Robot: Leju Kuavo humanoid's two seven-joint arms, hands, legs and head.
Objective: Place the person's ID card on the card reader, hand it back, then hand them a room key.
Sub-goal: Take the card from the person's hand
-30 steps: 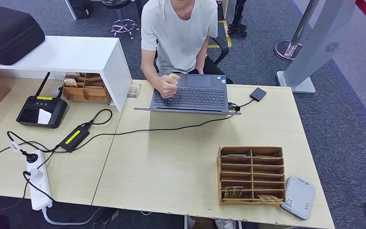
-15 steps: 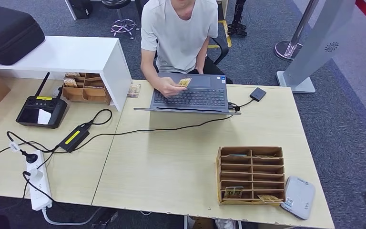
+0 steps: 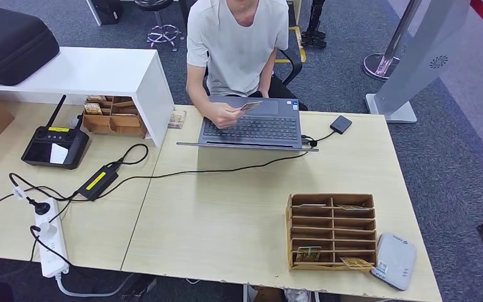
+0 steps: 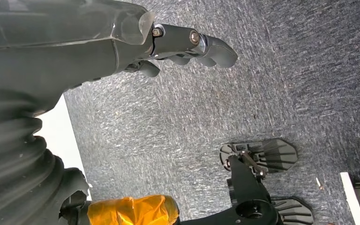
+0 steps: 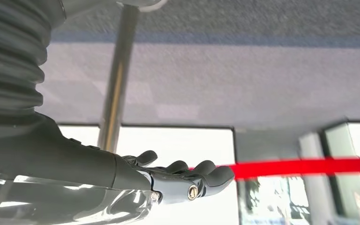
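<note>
— Since a second ago the person's hand (image 3: pixel 225 114) has swung the small tan ID card (image 3: pixel 249 106) from tucked in over the keys to pointing right, above the top of the grey open laptop (image 3: pixel 255 126), upper middle of the frame. And a dark bit of the robot has crept in at the lower right edge.

— Where's the reader?

— The flat pale grey card reader (image 3: pixel 393 260) lies at the lower right corner of the light wooden tabletop (image 3: pixel 226 214), just beside the brown wooden slotted card rack (image 3: pixel 331 230), which has cards in several slots, two of them along its bottom row.

— The robot's hands?

— Both hold nothing. The left hand (image 4: pixel 173 44) hangs over blue-grey carpet, fingers loosely bent and apart. The right hand (image 5: pixel 178 176) has its fingers stretched out side by side, with a red strip behind them.

— Left side of the picture?

— A black remote controller with an antenna (image 3: pixel 55 145), a white power strip (image 3: pixel 47 236), and a white shelf (image 3: pixel 94 72) carrying a black case (image 3: pixel 9 41).
</note>
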